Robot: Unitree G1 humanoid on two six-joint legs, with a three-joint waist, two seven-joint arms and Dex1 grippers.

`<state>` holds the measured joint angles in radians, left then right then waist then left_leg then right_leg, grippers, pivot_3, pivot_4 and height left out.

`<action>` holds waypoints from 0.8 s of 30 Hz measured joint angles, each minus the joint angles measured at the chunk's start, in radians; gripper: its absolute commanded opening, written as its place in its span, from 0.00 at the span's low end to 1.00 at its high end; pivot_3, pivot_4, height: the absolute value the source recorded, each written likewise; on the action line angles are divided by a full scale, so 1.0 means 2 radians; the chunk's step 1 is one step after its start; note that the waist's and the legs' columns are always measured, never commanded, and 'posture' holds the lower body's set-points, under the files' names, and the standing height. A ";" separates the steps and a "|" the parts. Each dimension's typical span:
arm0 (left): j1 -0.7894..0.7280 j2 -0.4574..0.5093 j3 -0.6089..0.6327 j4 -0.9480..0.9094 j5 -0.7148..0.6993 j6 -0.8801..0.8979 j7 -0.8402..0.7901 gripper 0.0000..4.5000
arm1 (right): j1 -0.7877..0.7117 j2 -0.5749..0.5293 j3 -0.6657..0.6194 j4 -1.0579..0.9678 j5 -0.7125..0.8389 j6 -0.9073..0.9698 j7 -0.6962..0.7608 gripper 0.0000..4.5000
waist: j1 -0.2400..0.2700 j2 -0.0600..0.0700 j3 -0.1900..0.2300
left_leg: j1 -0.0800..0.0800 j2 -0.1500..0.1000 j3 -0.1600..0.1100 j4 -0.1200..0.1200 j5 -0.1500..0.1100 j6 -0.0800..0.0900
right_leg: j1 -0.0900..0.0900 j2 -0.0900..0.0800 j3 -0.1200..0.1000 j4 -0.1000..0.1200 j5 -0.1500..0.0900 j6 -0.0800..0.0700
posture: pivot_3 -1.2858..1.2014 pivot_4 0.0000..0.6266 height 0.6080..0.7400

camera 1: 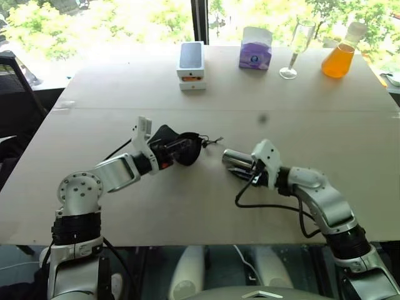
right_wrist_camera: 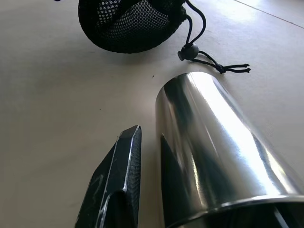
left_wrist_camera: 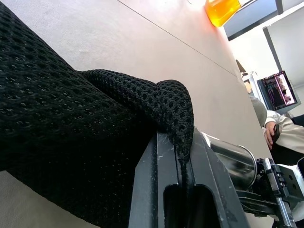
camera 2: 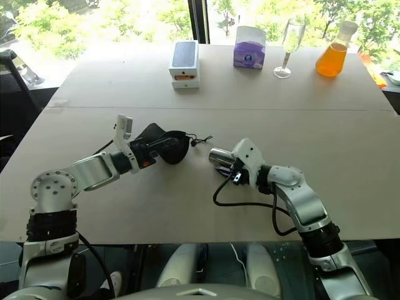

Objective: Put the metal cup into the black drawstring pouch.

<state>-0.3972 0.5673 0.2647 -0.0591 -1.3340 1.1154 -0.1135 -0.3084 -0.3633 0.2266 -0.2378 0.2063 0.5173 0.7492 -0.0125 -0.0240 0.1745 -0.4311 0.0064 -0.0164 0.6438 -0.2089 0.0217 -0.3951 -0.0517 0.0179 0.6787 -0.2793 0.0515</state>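
The black drawstring pouch (camera 1: pixel 185 149) hangs just above the table's middle, its mouth facing right. My left gripper (camera 1: pixel 174 151) is shut on the pouch's mesh rim (left_wrist_camera: pixel 175 109). The pouch's cord and knot (camera 1: pixel 214 140) trail to the right. The metal cup (camera 1: pixel 236 160) lies level, a short way right of the pouch, its closed end toward the pouch mouth (right_wrist_camera: pixel 130 21). My right gripper (camera 1: pixel 245 167) is part open around the cup at its open rim. One of its fingers (right_wrist_camera: pixel 121 180) runs along the cup's shiny side (right_wrist_camera: pixel 218 142); the other is hidden.
Along the table's far edge stand a white box (camera 1: pixel 191 62), a purple tissue box (camera 1: pixel 255 50), a clear stemmed glass (camera 1: pixel 297 47) and an orange-filled flask (camera 1: pixel 339 57). A dark chair (camera 1: pixel 12 94) is at the left. A person's hand (left_wrist_camera: pixel 270 130) shows beyond the table.
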 measured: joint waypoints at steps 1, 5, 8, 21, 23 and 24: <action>-0.001 -0.001 0.000 0.001 0.001 0.001 -0.001 0.00 | 0.002 -0.004 -0.004 -0.003 0.002 0.002 -0.001 0.39 | 0.000 0.000 0.000 | 0.000 0.000 0.000 0.000 0.000 0.000 | 0.000 0.000 0.000 0.000 0.000 0.000 | 0.52 0.24 1.00; -0.005 -0.003 0.000 0.002 0.007 0.006 -0.006 0.00 | 0.011 -0.007 -0.012 -0.013 0.013 0.006 -0.006 0.39 | 0.000 0.000 0.000 | 0.000 0.000 0.000 0.000 0.000 0.000 | 0.000 0.000 0.000 0.000 0.000 0.000 | 0.52 0.24 1.00; -0.008 -0.005 0.000 0.002 0.008 0.008 -0.007 0.00 | 0.016 -0.007 -0.016 -0.020 0.022 0.013 -0.009 0.39 | 0.000 0.000 0.000 | 0.000 0.000 0.000 0.000 0.000 0.000 | 0.000 0.000 0.000 0.000 0.000 0.000 | 0.52 0.24 1.00; -0.009 -0.008 0.001 0.002 0.008 0.018 -0.008 0.00 | 0.035 -0.019 -0.025 -0.037 0.048 0.023 -0.019 0.30 | 0.000 0.000 0.000 | 0.000 0.000 0.000 0.000 0.000 0.000 | 0.000 0.000 0.000 0.000 0.000 0.000 | 0.52 0.24 1.00; -0.009 -0.008 0.001 0.002 0.008 0.018 -0.007 0.00 | 0.034 -0.017 -0.025 -0.037 0.053 0.023 -0.021 0.21 | 0.000 0.000 0.000 | 0.000 0.000 0.000 0.000 0.000 0.000 | 0.000 0.000 0.000 0.000 0.000 0.000 | 0.52 0.24 1.00; -0.010 -0.008 0.001 0.002 0.008 0.019 -0.007 0.00 | 0.034 -0.013 -0.025 -0.037 0.056 0.023 -0.021 0.13 | 0.000 0.000 0.000 | 0.000 0.000 0.000 0.000 0.000 0.000 | 0.000 0.000 0.000 0.000 0.000 0.000 | 0.52 0.24 1.00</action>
<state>-0.4169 0.5505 0.2668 -0.0549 -1.3181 1.1528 -0.1269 -0.2397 -0.3903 0.1769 -0.3115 0.3175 0.5643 0.7073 -0.0125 -0.0241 0.1744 -0.4310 0.0064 -0.0163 0.6440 -0.2091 0.0221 -0.3949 -0.0515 0.0181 0.6789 -0.2793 0.0515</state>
